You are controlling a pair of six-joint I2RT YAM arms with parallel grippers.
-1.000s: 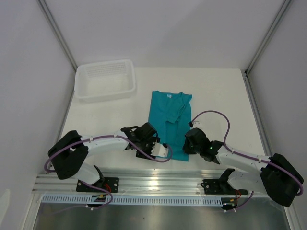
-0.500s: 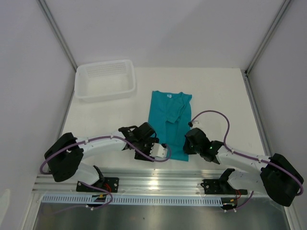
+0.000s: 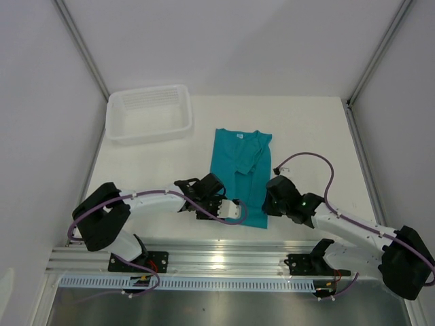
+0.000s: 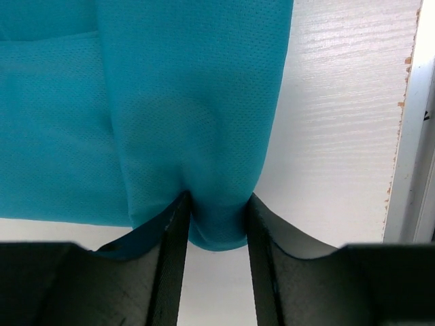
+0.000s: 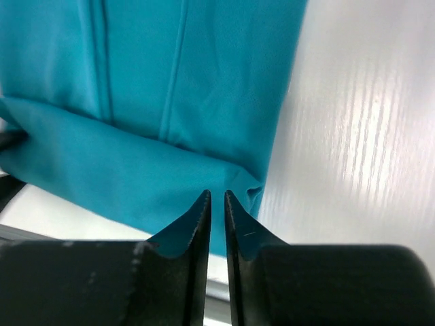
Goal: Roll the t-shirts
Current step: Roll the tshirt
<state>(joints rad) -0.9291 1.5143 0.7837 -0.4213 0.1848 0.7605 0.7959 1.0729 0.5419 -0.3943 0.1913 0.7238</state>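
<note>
The teal t-shirt (image 3: 238,163) lies flat and folded narrow on the white table, its neck label at the far end. My left gripper (image 3: 230,210) is at its near left corner. In the left wrist view its jaws (image 4: 216,204) pinch a bunched bit of the near hem of the t-shirt (image 4: 170,102), and the cloth touches both fingers. My right gripper (image 3: 269,204) is at the near right corner. There the jaws (image 5: 217,197) stand a narrow slit apart over a turned-up fold of the t-shirt (image 5: 170,81), with nothing seen between them.
A white plastic tray (image 3: 149,130) stands at the far left of the table. The table's near edge (image 4: 408,136) and the metal rail (image 3: 217,258) run close behind both grippers. White walls close in on both sides.
The left jaws have come together on the near hem. The right jaws, shut before, have parted a little, and the right arm has shifted slightly.
</note>
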